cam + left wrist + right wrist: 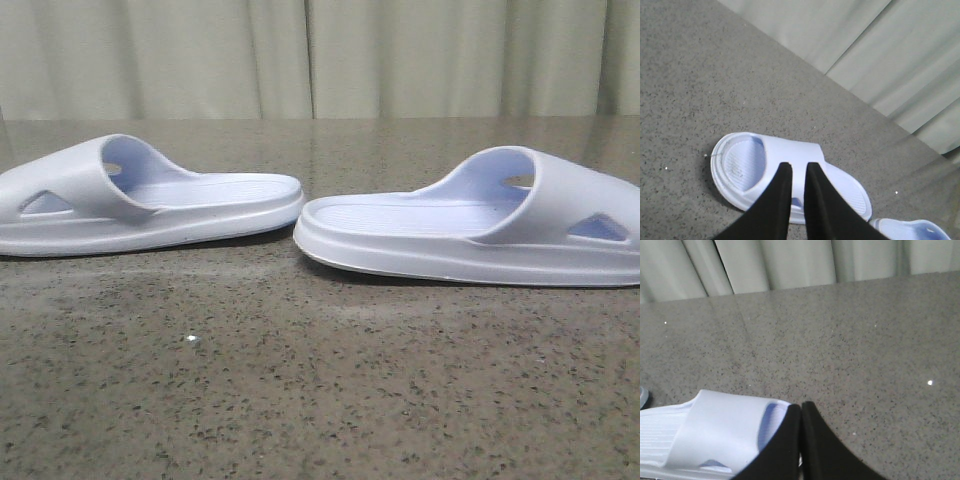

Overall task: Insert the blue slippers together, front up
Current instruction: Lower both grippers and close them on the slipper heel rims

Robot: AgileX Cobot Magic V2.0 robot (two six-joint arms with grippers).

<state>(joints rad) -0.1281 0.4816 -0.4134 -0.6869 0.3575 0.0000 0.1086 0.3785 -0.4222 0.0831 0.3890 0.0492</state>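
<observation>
Two pale blue-white slippers lie soles down on the dark speckled table, heels toward each other. The left slipper (150, 200) has its strap at the left, the right slipper (480, 230) its strap at the right. No gripper shows in the front view. In the left wrist view my left gripper (798, 167) hovers above the left slipper's strap (790, 155), its jaws a narrow gap apart and empty. The right slipper's heel (910, 230) shows at the corner. In the right wrist view my right gripper (801, 406) is shut and empty, above the toe end of the right slipper (715, 435).
A pale pleated curtain (320, 55) hangs behind the table's far edge (320, 120). Bare stone tabletop (320, 390) stretches in front of the slippers. A small white speck (191, 340) lies on it.
</observation>
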